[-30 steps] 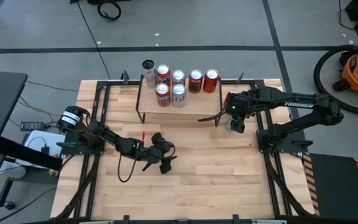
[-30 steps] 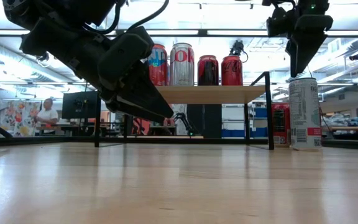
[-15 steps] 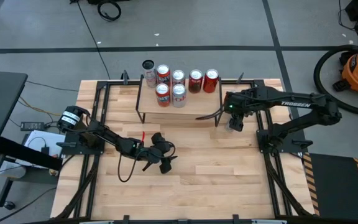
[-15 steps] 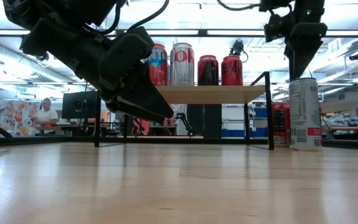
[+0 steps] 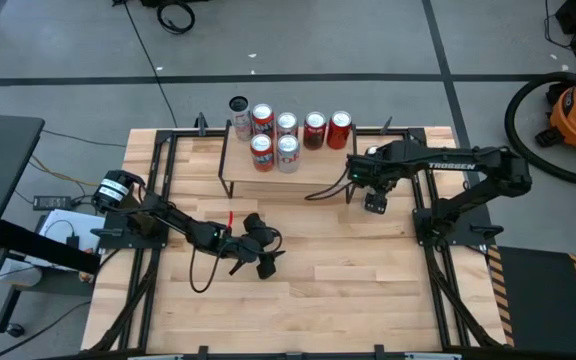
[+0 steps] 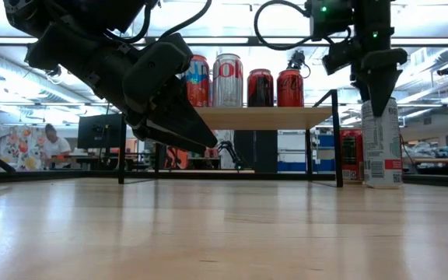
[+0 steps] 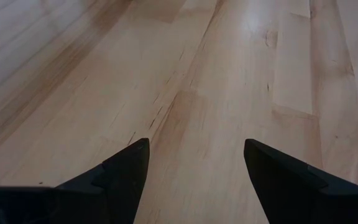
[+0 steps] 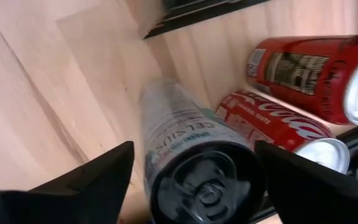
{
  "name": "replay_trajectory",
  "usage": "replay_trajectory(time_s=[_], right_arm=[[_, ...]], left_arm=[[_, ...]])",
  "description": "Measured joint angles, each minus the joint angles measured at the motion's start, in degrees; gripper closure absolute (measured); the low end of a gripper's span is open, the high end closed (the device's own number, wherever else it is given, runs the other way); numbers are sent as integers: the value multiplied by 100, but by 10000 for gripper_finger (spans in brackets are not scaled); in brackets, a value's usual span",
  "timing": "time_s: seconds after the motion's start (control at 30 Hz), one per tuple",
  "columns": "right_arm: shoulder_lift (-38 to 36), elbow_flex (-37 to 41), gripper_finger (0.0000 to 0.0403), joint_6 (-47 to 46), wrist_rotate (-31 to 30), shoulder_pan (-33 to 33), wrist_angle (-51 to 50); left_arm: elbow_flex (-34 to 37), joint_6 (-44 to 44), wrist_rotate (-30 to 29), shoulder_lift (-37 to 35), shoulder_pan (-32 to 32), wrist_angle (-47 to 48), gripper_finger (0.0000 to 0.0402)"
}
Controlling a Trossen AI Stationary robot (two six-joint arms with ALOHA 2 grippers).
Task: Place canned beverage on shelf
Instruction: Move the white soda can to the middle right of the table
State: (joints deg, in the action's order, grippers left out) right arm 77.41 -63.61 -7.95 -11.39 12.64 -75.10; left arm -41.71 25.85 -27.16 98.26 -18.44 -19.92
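The left gripper [image 5: 258, 252] rests low over the desk [image 5: 348, 290] with its jaws apart and empty; its wrist view shows only bare wood. On the shelf [image 6: 263, 117] stand red cans, one [image 6: 226, 80] silver with partial red lettering. The right arm, marked "TROSSEN", reaches down beside the shelf's right end; the right gripper [image 8: 191, 168] straddles a pale can [image 8: 191, 155] standing on the desk, jaws spread, not clamped. Its wrist view shows two red cans [image 8: 278, 127] standing nearby.
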Motion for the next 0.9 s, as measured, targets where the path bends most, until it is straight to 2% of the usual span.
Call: replay_trajectory(time_s=[0.17, 0.27, 0.63, 0.9], right_arm=[[17, -2, 110, 39, 108, -11, -23], [-30, 0, 132, 24, 400, -102, -15], [22, -7, 122, -515, 777, -895, 459], [26, -4, 121, -734, 1032, -1315, 1016]], left_arm=[[0, 0, 0, -2, 0, 0, 127], [0, 0, 0, 0, 0, 0, 127], [0, -2, 4, -2, 0, -78, 127], [0, -318, 294, 0, -2, -724, 127]])
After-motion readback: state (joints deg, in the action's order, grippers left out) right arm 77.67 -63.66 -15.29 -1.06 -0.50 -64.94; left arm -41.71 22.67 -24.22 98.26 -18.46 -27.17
